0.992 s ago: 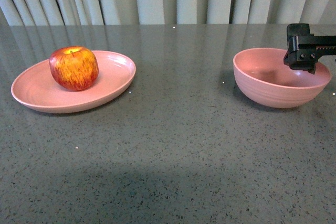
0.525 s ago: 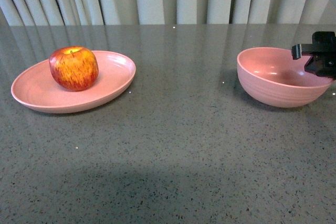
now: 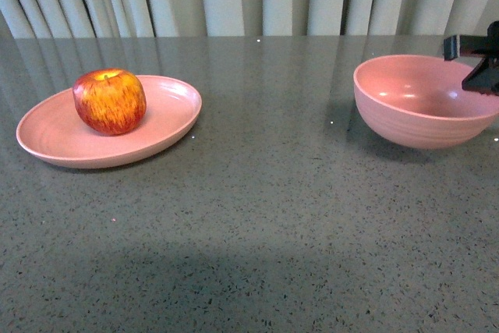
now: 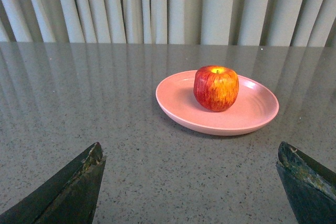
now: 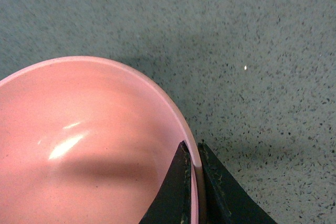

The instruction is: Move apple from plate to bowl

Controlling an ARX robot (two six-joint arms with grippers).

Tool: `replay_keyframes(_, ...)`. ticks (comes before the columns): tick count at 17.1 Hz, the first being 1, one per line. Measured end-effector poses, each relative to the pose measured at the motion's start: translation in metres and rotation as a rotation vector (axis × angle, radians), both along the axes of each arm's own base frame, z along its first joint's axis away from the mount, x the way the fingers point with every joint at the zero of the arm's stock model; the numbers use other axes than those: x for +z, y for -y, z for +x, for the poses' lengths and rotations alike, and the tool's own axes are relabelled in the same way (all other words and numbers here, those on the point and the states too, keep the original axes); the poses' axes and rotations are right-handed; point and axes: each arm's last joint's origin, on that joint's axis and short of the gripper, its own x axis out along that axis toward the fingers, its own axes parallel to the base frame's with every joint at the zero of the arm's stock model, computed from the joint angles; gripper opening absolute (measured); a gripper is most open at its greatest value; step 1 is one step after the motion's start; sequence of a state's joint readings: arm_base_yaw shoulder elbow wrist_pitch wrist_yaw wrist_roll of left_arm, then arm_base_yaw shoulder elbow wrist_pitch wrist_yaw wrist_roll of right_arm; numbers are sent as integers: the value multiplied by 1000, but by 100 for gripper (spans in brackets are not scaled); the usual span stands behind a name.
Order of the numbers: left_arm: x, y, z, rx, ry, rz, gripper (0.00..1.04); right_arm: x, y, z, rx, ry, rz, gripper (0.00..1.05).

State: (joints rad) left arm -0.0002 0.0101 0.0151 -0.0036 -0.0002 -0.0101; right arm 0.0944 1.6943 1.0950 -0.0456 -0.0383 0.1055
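Grey desk (image 3: 257,216) shows the apple (image 3: 109,100) sitting on the plate (image 3: 47,134), my left fingers (image 4: 73,187) spread and facing it, my right fingers (image 5: 173,192) pinching the rim of the bowl (image 3: 413,107); I judge the pick not yet begun, next needing the left fingers around the apple.

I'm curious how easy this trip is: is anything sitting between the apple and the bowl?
Nothing visible. Only bare table lies between the plate holding the apple and the bowl. The right gripper pinches the bowl's rim on its right side, off that path.
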Motion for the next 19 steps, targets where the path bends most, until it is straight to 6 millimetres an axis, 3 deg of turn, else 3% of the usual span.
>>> replay_keyframes(1, 0, 0, 0, 0, 0, 0, 98, 31, -13, -7, 38, 78, 34, 3)
replay_keyframes(5, 0, 0, 0, 0, 0, 0, 98, 52, -50, -14, 132, 123, 69, 3)
replay_keyframes(8, 0, 0, 0, 0, 0, 0, 98, 51, -83, -12, 191, 114, 83, 3)
replay_keyframes(12, 0, 0, 0, 0, 0, 0, 98, 32, -121, -1, 227, 48, 80, 3)
replay_keyframes(19, 0, 0, 0, 0, 0, 0, 98, 18, -140, 18, 210, 14, 56, 3)
